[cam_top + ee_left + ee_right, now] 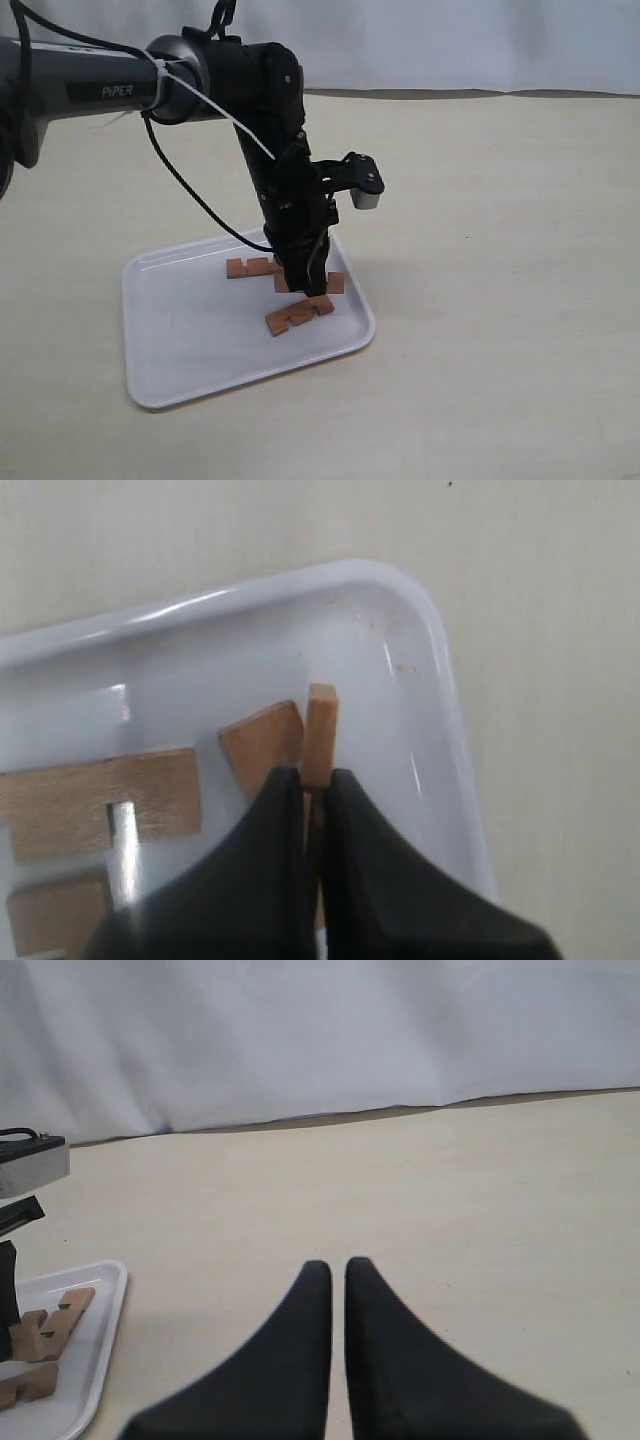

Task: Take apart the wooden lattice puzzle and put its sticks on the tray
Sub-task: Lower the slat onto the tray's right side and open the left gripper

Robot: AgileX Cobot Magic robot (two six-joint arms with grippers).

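Note:
The white tray (pixel 180 330) lies on the table under my left arm. My left gripper (pixel 300 283) points down into it and is shut on one stick (pixel 321 730), held on edge just above the tray floor (pixel 400 690). A second stick (pixel 262 745) lies flat right beside it. Two more sticks rest on the tray, one farther back (pixel 250 267) and one nearer the front (pixel 299 316). No assembled lattice puzzle is in view. My right gripper (pixel 338 1265) hovers shut and empty over bare table, right of the tray (pixel 100 1305).
The tray's rounded corner and raised rim (pixel 445 670) are close to the held stick. Beige tabletop (pixel 500 300) spreads to the right and front of the tray. A white backdrop (pixel 320 1040) closes the far edge.

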